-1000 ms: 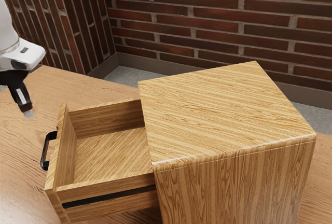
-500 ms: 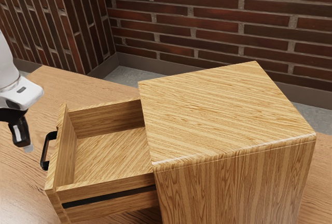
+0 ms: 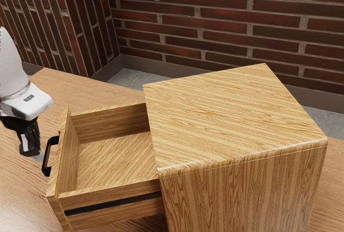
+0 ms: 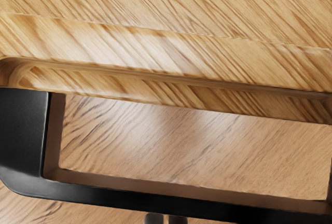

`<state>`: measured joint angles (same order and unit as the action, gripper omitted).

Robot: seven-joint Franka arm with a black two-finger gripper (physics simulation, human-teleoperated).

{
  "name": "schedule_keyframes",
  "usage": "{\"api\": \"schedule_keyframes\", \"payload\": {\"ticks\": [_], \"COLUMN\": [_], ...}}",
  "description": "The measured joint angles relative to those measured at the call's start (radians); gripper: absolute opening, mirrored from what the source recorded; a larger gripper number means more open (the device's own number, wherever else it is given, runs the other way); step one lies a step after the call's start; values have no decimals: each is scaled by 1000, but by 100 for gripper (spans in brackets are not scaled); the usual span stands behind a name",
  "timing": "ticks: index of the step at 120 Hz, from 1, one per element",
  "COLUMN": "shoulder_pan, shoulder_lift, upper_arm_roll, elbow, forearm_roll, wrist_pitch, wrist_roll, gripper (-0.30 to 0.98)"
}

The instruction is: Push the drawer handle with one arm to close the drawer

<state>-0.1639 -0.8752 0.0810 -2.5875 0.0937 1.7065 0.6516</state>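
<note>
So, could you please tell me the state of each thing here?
drawer: pulled out, empty
handle: fixed to the drawer front
cabinet: standing on the table
gripper: shut, holding nothing, close to the handle; contact unclear

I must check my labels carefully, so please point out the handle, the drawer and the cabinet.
Handle (image 4: 129,200): wrist view, on its long black bar.
Drawer (image 3: 115,159): exterior view, on its bare inside floor.
Cabinet (image 3: 236,116): exterior view, on its flat top.
</note>
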Motion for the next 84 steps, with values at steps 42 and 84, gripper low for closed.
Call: {"api": "schedule_keyframes", "payload": {"ticks": [42, 84], "shoulder_pan": [-17, -17], "shoulder_lift": [103, 203], "upper_arm_roll": [-59, -136], "elbow": [27, 95], "forearm_roll": [-46, -97], "wrist_pitch": [66, 124], "wrist_roll": [14, 22], "gripper": [-10, -10]}}
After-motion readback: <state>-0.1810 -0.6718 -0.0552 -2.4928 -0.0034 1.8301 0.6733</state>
